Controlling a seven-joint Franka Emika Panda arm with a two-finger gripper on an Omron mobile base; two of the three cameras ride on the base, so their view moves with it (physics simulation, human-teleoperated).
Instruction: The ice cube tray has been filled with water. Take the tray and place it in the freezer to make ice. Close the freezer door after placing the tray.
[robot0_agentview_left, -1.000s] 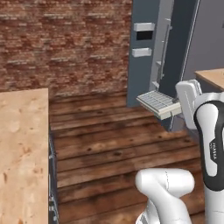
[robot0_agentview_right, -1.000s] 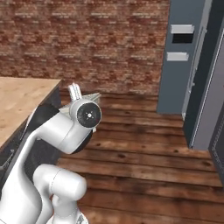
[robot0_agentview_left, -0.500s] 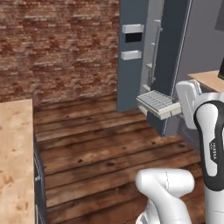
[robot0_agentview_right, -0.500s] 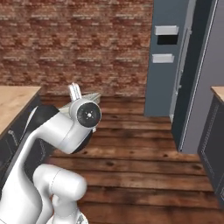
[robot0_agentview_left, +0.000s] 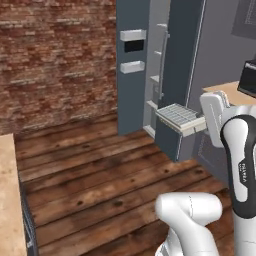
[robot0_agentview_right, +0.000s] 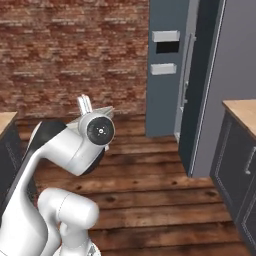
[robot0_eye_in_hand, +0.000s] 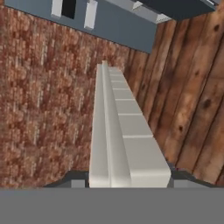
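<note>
One pale grey-white gridded ice cube tray (robot0_agentview_left: 181, 118), pinched at one short end by the white arm's two-finger gripper (robot0_eye_in_hand: 130, 178), carried level, presumably to keep water in, still well away from the slate-blue freezer door (robot0_agentview_left: 133, 65), which stands open for loading.

Small white lettering down the robot arm (robot0_agentview_left: 243, 167) — too blurred to read; no other text

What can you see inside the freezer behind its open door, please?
Past the open freezer door, the freezer shows a column of white shelf edges. What rests on them cannot be seen: the door, the dark panel and the ice cube tray in the hand cover the interior.
</note>
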